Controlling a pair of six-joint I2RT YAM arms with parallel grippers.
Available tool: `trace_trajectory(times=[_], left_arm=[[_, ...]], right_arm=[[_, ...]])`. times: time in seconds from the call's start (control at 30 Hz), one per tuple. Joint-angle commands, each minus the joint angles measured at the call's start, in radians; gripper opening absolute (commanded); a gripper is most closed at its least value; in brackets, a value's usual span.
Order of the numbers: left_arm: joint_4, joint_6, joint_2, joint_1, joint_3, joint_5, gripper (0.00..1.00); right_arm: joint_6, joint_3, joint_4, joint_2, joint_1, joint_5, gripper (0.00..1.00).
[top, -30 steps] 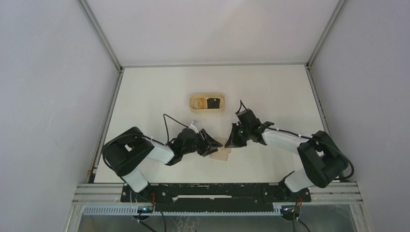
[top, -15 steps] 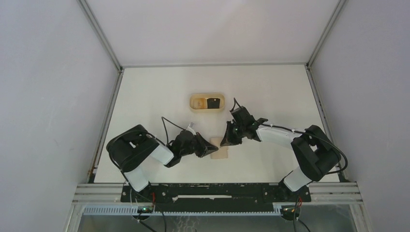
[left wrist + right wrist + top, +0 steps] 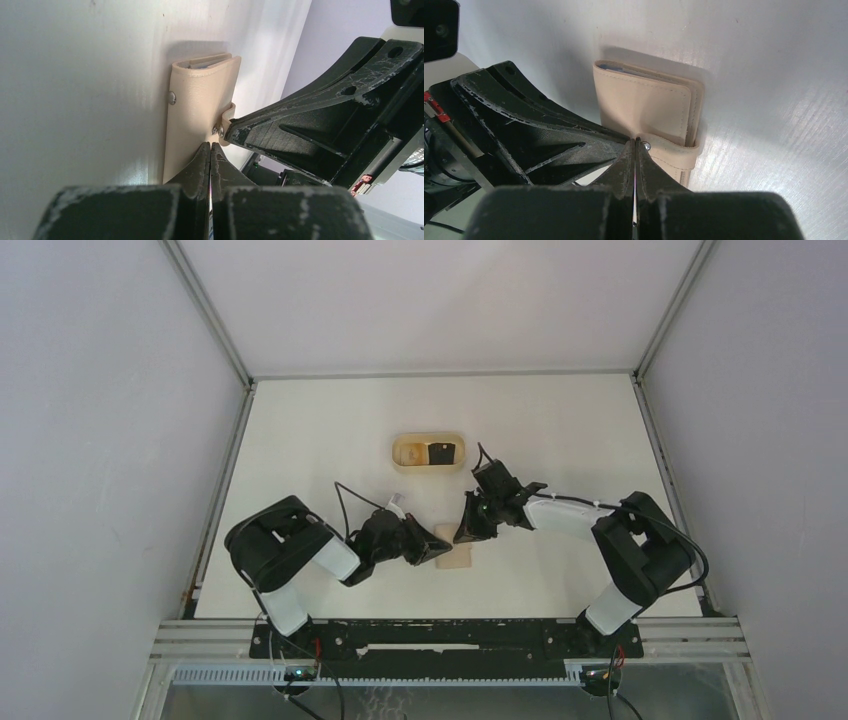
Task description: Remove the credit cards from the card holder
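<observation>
The card holder [image 3: 644, 107] lies flat on the table [image 3: 330, 430] between my two arms. The edge of a light blue card [image 3: 616, 66] shows at its far open end, so the credit cards I can see are not out yet. My left gripper [image 3: 210, 147] has its fingers pressed together, tip down on the middle of the holder's face. My right gripper [image 3: 636, 142] is closed as well, its tip at the free end of the strap [image 3: 671, 150]. I cannot tell whether the strap end is actually pinched between the pads. The main risk, I judge, is that the holder is light and the table smooth. If my left tip slips off the slick face, a pull on the strap would drag or lift the whole holder instead of opening it. My two grippers also sit almost touching, so a small sideways move could knock them together or flick the holder away. No brand or writing is readable. The tan face carries only a plain metal snap stud [image 3: 172, 97].
</observation>
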Motion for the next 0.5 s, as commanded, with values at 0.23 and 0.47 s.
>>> trace_trajectory(times=[0.23,0.47], left_arm=[[0.032,-0.007,0.011,0.011,-0.014,0.006,0.0],[0.032,-0.009,0.009,0.01,-0.02,0.001,0.0]], right_arm=[[-0.025,0.031,-0.011,0.023,0.016,0.042,0.0],[-0.036,0.01,-0.012,0.023,0.021,0.057,0.0]])
